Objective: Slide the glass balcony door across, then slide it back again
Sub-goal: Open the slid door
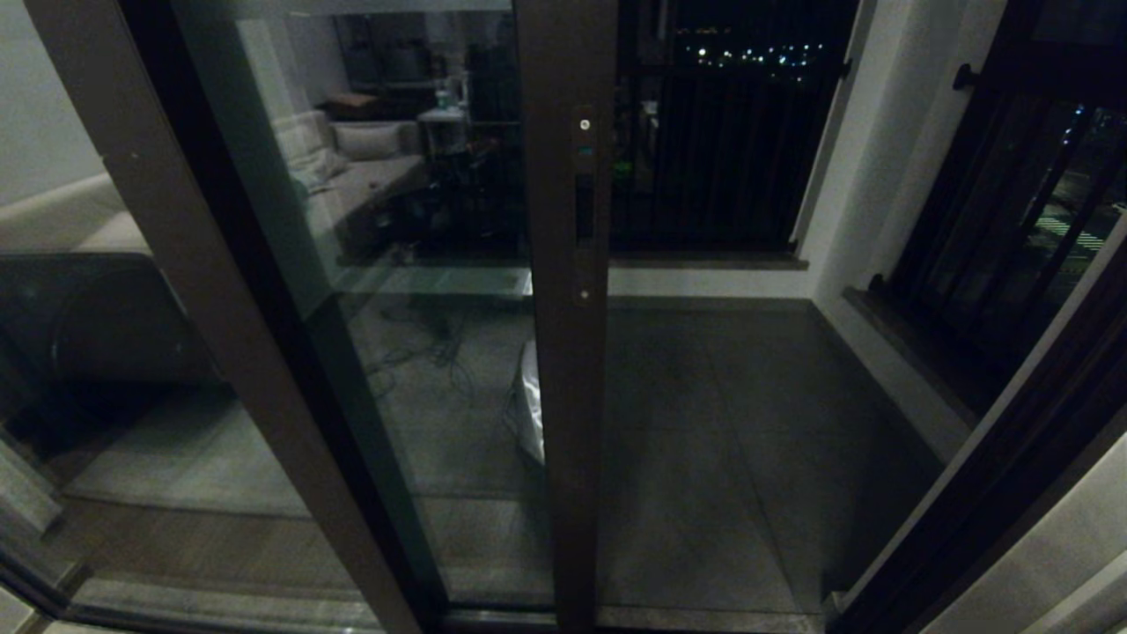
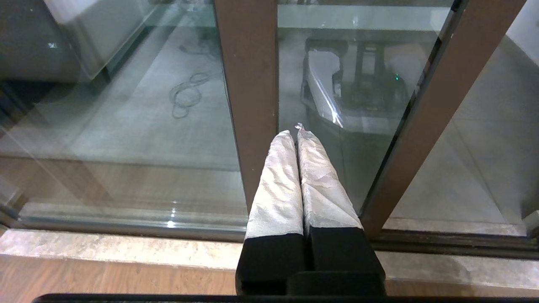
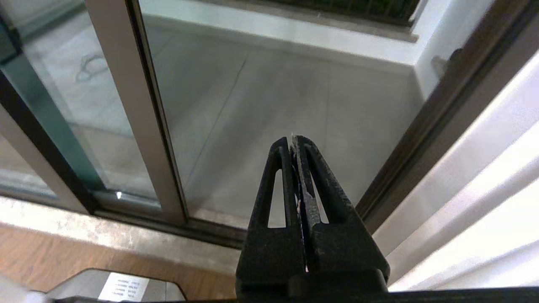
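Observation:
The glass balcony door stands partly slid across, its dark brown stile upright in the middle of the head view. A narrow slot handle sits on the stile between small screws. Right of the stile the doorway is open onto the balcony floor. Neither gripper shows in the head view. My left gripper is shut and empty, low above the threshold, pointing at the glass left of the stile. My right gripper is shut and empty, facing the open gap right of the stile.
The fixed panel's plain brown post slants at the left. A black-barred railing closes the balcony's far side. The dark door jamb and a white wall bound the opening on the right. A stone threshold runs along the track.

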